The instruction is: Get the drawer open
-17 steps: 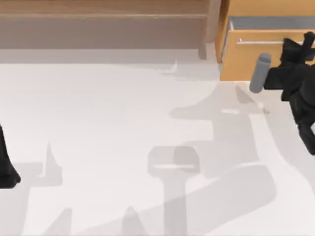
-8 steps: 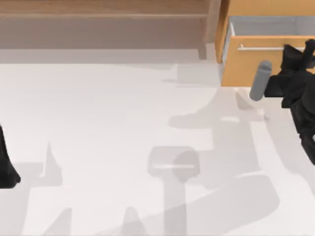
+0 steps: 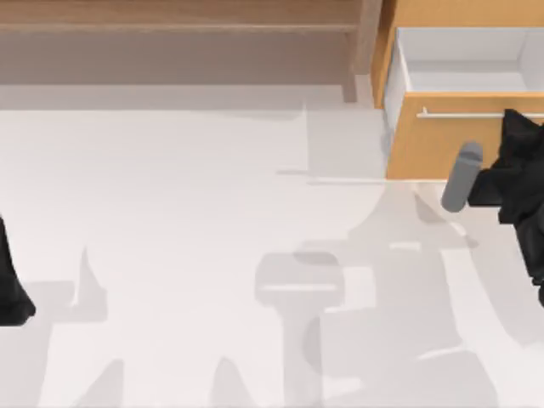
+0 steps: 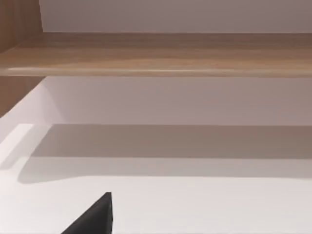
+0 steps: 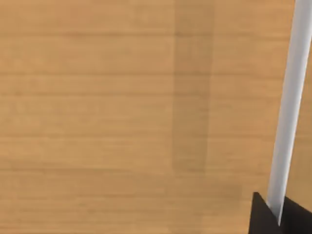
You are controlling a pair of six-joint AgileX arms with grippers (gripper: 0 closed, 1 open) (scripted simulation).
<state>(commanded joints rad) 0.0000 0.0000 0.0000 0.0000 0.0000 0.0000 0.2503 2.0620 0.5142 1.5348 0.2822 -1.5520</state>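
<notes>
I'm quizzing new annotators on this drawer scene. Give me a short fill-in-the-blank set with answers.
1. The drawer sits at the table's far ____ corner.
2. The right gripper is at the drawer's silver bar ____.
3. The drawer's inner box is coloured ____.
4. The left arm is parked at the table's ____ edge.

Missing words: right; handle; white-grey; left

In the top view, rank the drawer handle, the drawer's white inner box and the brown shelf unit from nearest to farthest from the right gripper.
From the right gripper:
1. Handle, at the fingertips.
2. Inner box, just behind the front panel.
3. Shelf unit, far left along the back.
</notes>
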